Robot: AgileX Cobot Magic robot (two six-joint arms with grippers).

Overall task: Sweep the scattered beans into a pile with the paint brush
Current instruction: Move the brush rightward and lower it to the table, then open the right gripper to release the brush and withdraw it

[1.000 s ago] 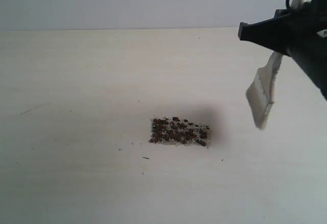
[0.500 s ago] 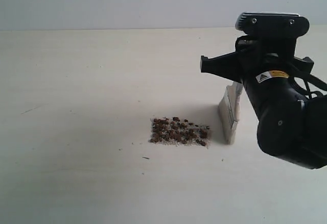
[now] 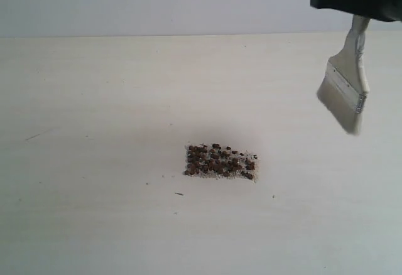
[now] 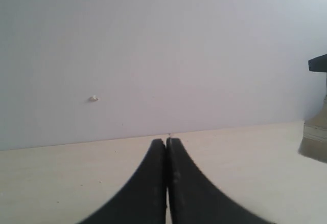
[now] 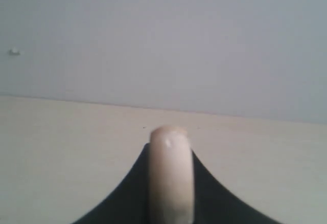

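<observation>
The beans [image 3: 217,160] lie gathered in one compact pile [image 3: 220,162] near the middle of the pale worktop [image 3: 94,162], with white grains showing among them (mostly along its near edge). A few tiny dark specks [image 3: 179,193] sit apart from it on the worktop.

The right gripper [image 3: 358,5] is at the upper right, its jaws clamped on the wooden handle of the paint brush [image 3: 345,93]. The brush hangs tilted with its bristles downward, lifted clear of the surface and well off to the right of the pile. In the right wrist view the rounded handle end stands between the black jaws of that gripper [image 5: 171,155].

The left gripper [image 4: 167,147] holds nothing, its jaws pressed together, pointing at the plain wall [image 4: 153,40].
</observation>
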